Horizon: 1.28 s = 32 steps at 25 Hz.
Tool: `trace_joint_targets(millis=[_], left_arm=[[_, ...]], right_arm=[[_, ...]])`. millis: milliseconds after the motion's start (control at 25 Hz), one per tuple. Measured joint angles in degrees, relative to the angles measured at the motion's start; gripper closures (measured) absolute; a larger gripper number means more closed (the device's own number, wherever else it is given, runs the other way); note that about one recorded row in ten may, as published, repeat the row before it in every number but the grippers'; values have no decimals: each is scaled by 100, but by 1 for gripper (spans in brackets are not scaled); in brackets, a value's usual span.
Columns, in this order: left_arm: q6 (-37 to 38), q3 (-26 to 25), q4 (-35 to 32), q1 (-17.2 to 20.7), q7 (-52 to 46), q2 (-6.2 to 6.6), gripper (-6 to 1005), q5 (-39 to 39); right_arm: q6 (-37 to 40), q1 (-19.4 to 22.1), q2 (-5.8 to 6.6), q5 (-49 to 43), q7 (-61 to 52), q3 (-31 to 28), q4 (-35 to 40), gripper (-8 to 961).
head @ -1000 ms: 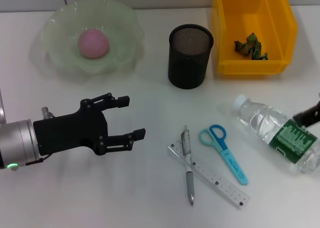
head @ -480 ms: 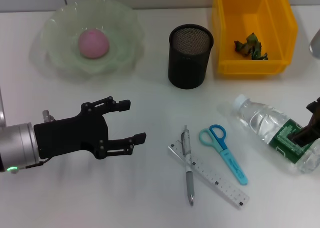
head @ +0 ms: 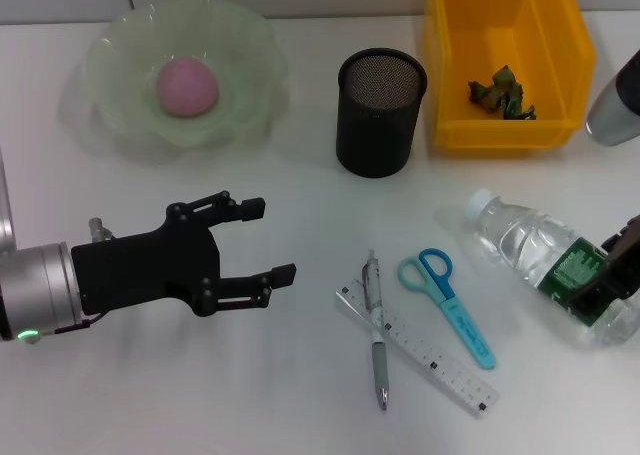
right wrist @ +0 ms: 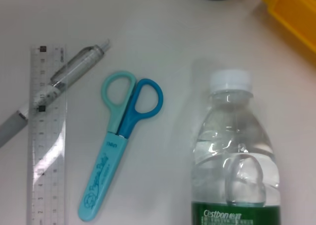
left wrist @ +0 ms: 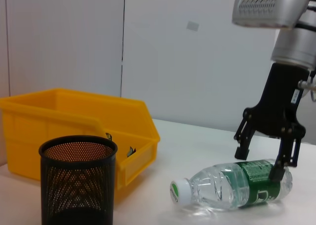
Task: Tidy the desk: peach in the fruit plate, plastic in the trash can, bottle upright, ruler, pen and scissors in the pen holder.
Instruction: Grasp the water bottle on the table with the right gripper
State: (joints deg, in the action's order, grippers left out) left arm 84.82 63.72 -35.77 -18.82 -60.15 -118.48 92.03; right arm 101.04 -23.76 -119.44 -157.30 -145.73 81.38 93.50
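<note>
The right gripper is seen with its fingers spread apart, lowered over the green-labelled lower half of the bottle, one finger to each side of the body; whether the pads already touch the plastic cannot be told. The bottle is lying on its side on the desk, its white cap pointing toward the pen holder. Righting the bottle is judged to be the step in hand. Next, the fingers would need to be closed on the label band and the bottle tipped onto its base, with care that the round body does not roll away.

Between the bottle and the pen holder's near side, the scissors, the pen and the ruler are left lying flat, the pen crossing the ruler. Beside the pen holder, the plastic is already in the yellow trash can, and on the holder's other side the peach is in the fruit plate. The left gripper is held open, idle, in front of the fruit plate.
</note>
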Motion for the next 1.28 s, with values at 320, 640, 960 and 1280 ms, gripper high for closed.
trace_joint_targets(millis=[320, 640, 960, 1280], left_arm=[[0, 0, -1, -7, 1, 0, 143, -1], [-1, 0, -3, -8, 4, 9, 143, -1], [-1, 0, -10, -8, 4, 9, 143, -1], [5, 0, -29, 2, 4, 9, 144, -1]], right_arm=[[-403, -35, -1, -39, -122, 100, -480, 131], [-645, -100, 5, -43, -173, 110, -882, 134], [-794, -117, -3, -44, -188, 148, -1051, 138], [-833, -202, 0, -47, -219, 196, -1367, 154]])
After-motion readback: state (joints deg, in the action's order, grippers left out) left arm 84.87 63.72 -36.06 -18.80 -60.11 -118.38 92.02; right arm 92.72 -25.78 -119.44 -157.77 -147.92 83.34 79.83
